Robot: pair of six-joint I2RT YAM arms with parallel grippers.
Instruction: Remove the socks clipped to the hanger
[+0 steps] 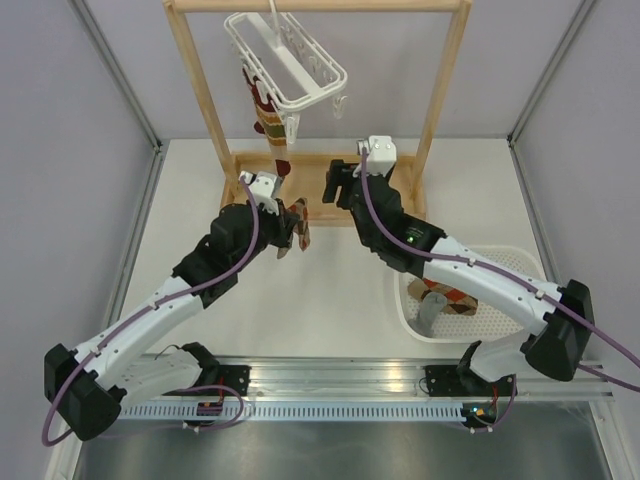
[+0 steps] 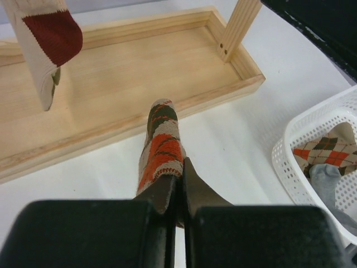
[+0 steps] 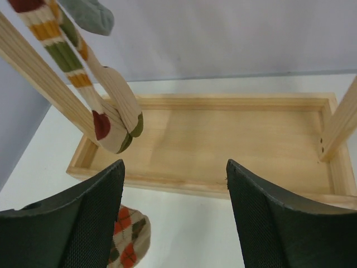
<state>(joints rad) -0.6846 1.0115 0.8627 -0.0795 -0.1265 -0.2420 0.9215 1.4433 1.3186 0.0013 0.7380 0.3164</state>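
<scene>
Sock (image 2: 162, 146), soft argyle knit, within left tool (image 2: 179, 182)

The hanger (image 1: 290, 60) loses the top of its hook (image 1: 272, 12) at the upper edge of the overhead view, and its clips (image 1: 338, 103) are too small to tell which grip the socks (image 1: 268, 105). The argyle sock (image 2: 160, 145) has its near end buried between the jaws of the left gripper (image 2: 177, 181). The basket (image 2: 290, 148) is cut by the right edge of the left wrist view, the grey sock (image 2: 326, 178) with it
</scene>
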